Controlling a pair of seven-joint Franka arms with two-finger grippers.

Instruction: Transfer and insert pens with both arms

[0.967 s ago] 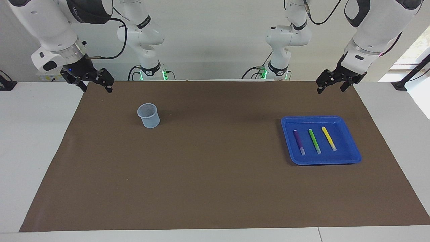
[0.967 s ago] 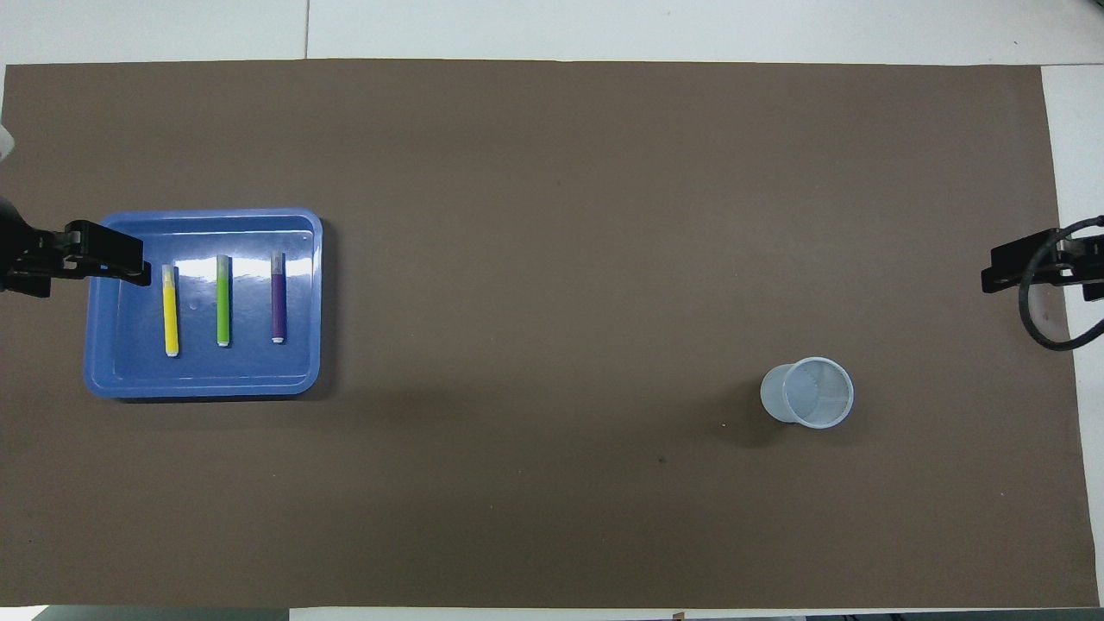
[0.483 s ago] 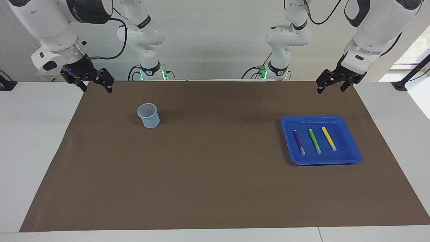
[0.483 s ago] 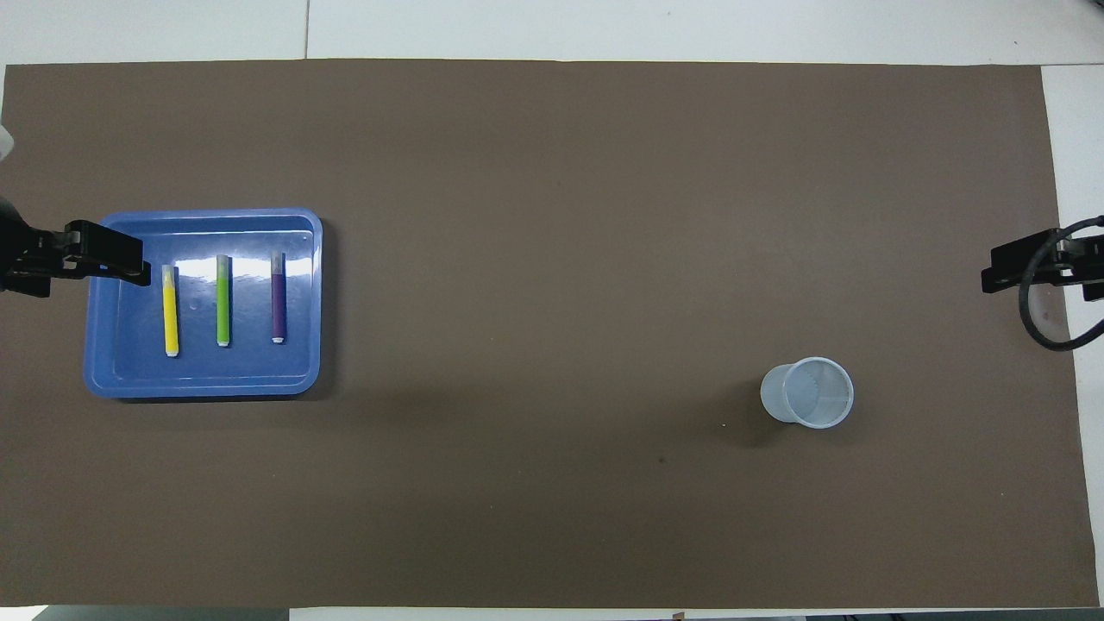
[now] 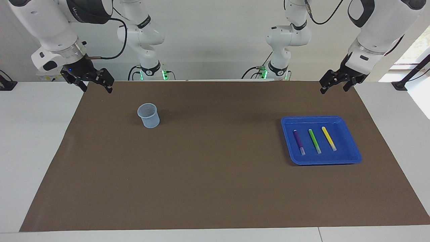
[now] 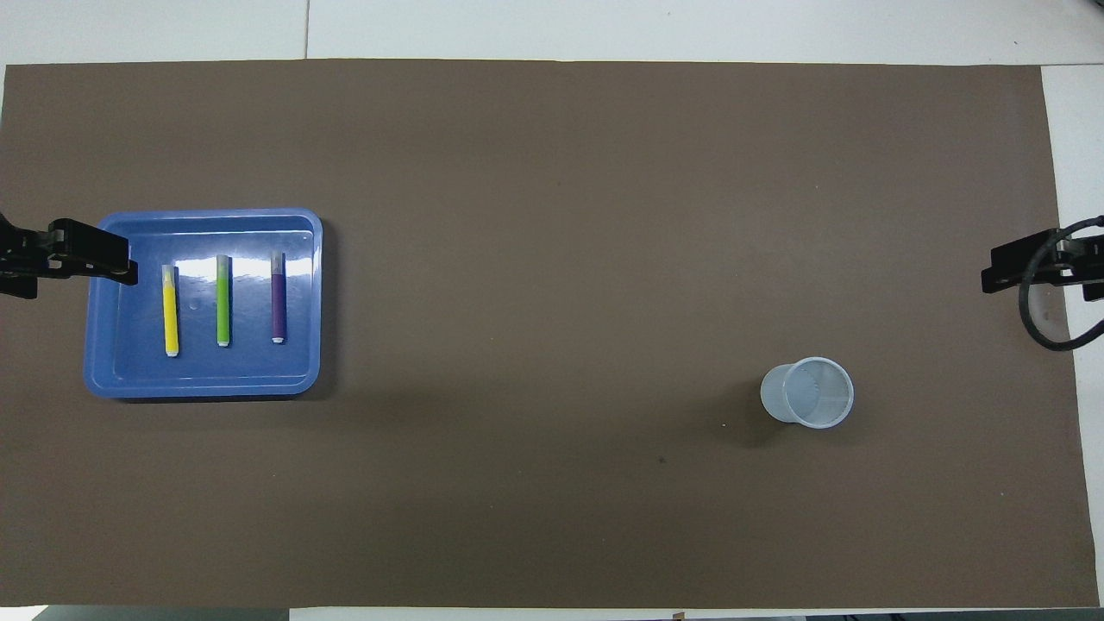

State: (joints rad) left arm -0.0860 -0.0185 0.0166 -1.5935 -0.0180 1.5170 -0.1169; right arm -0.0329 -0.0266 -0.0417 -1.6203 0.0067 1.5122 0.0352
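Note:
Three pens lie side by side in a blue tray [image 5: 353,157] toward the left arm's end of the table: purple pen [image 5: 298,142], green pen [image 5: 314,141], yellow pen [image 5: 329,138]. The overhead view shows the yellow pen [image 6: 171,310], green pen [image 6: 222,300] and purple pen [image 6: 278,297] in the tray [image 6: 103,379]. My left gripper [image 5: 333,88] is open and empty, raised in the air over the tray's outer edge; it also shows in the overhead view [image 6: 86,263]. My right gripper [image 5: 96,88] is open and empty, raised over the mat's edge at the right arm's end, and waits.
A translucent plastic cup [image 5: 148,115] stands upright on the brown mat [image 5: 215,174] toward the right arm's end; it also shows in the overhead view [image 6: 808,393]. White table surrounds the mat. The right arm's cable [image 6: 1035,319] hangs beside its gripper.
My left gripper has shifted slightly outward, away from the yellow pen toward the tray's outer edge. The right arm, pens and cup have not moved.

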